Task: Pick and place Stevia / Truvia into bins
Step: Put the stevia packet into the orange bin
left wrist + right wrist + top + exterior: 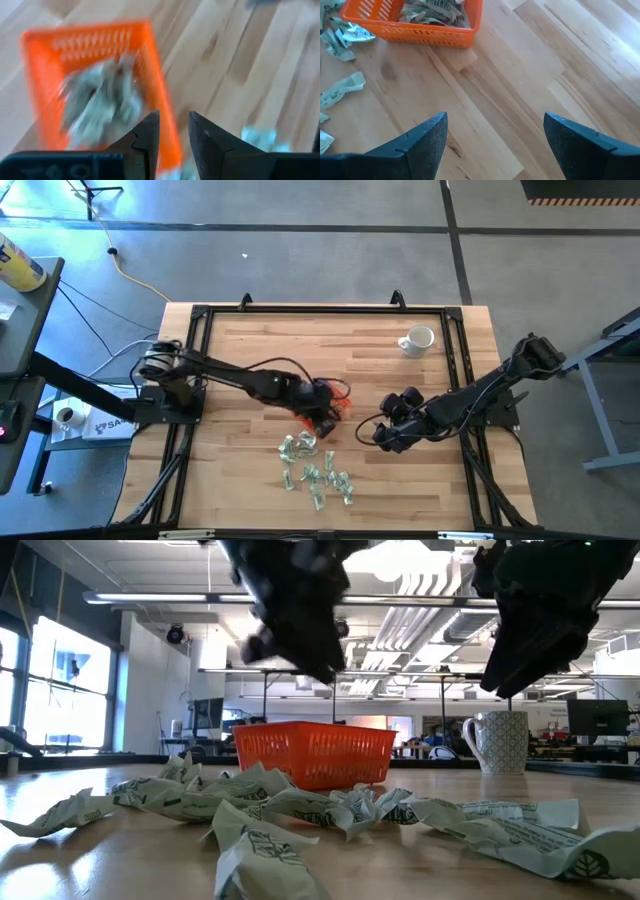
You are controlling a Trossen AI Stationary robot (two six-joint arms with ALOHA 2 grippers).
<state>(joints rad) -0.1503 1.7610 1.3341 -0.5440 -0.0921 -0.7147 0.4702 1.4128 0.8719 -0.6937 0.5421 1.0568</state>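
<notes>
Both arms over the table, sachets partly sorted into the orange tray.

Left pincer [325,417] hangs above the orange tray [338,394] at the high view's centre, its fingers [145,137] a narrow gap apart with nothing between them. Right pincer [385,432], just right of centre, gapes wide and empty over bare wood. Some sachets [432,11] lie in the tray; a loose heap of sachets [315,470] lies lower centre. A white mug [418,340] stands upper right.

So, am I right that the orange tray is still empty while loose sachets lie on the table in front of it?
Not quite: the orange tray already holds several sachets, as the right wrist view shows. Loose sachets do lie on the table in front of it.
</notes>
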